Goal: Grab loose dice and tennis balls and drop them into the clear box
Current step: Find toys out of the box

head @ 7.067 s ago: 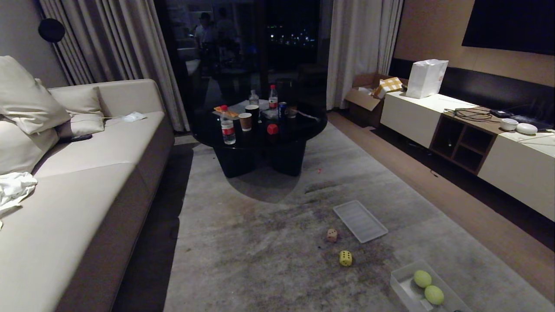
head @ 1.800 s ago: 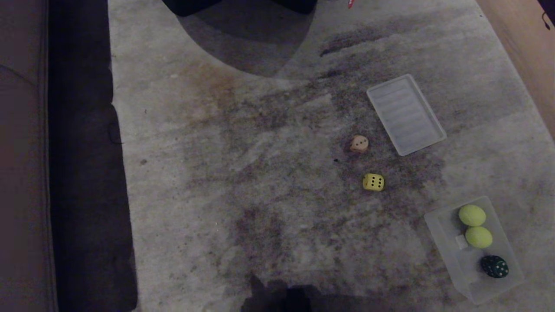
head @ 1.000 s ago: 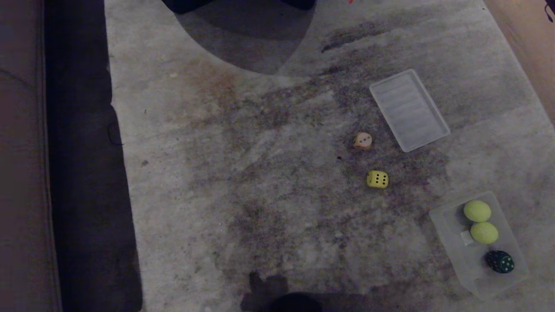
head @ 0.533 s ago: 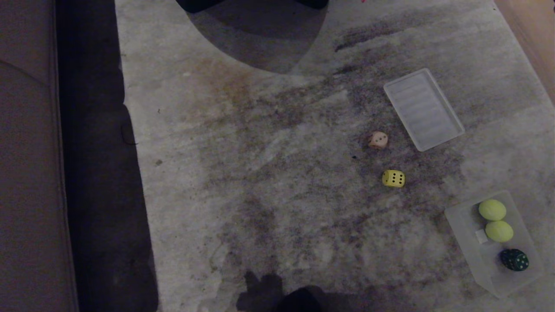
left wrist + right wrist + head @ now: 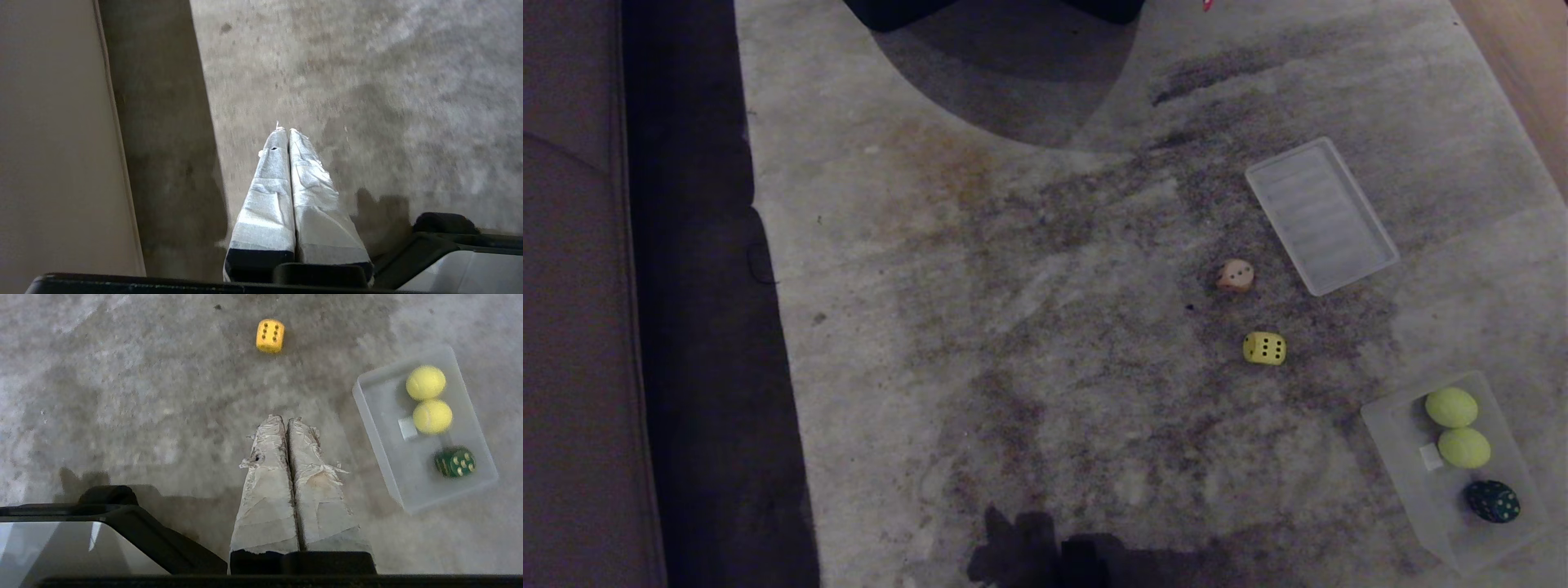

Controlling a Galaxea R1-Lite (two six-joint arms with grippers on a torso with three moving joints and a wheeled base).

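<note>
Dice remain loose on the stained grey carpet (image 5: 1029, 343): a yellow round-cornered die with black pips (image 5: 1264, 349) and a pinkish-tan one (image 5: 1235, 276), near the shallow translucent plastic box (image 5: 1401, 441), which holds two fuzzy yellow-green tennis balls (image 5: 1451, 407) and a dark green die (image 5: 1492, 501). A flat ribbed clear lid (image 5: 1321, 216) lies beyond. Both taped grippers, left (image 5: 285, 131) and right (image 5: 284, 419), hang pressed together, empty. The risk: rounded dice may roll away if nudged or pinched off-centre.
</note>
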